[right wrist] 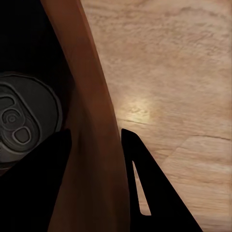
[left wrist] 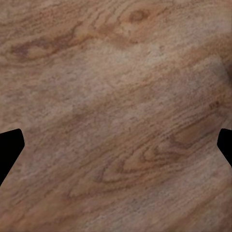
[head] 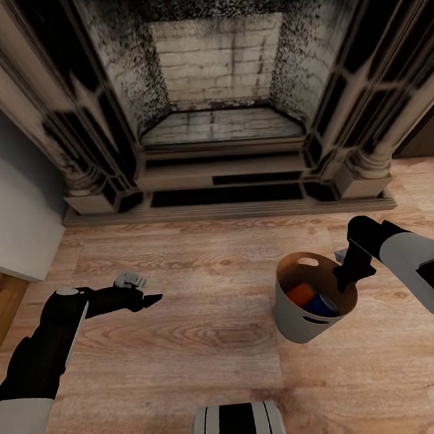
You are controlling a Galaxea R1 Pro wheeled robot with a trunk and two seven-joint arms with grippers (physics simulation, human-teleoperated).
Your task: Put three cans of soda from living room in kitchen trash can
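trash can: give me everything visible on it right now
The trash can is a small round tapered bin, light grey outside, glossy brown inside, with a slot handle near the rim. It sits upright above the wood floor before the fireplace. The right gripper is clamped on its rim wall, one finger inside, one outside. Inside lie an orange can and a blue can.

My robot's left arm (head: 53, 339) is mostly shiny black and round, with a light grey strip along it and a white part near the shoulder. A small grey block (head: 130, 278) sits by its wrist. The left tool (head: 152, 300) is black and ends in pointed tips. My right arm (head: 414, 261) has a big grey and white shell with black joints. The right tool (head: 346, 277) is black too. Low down is a grey hump (head: 239, 428) with black stripes.
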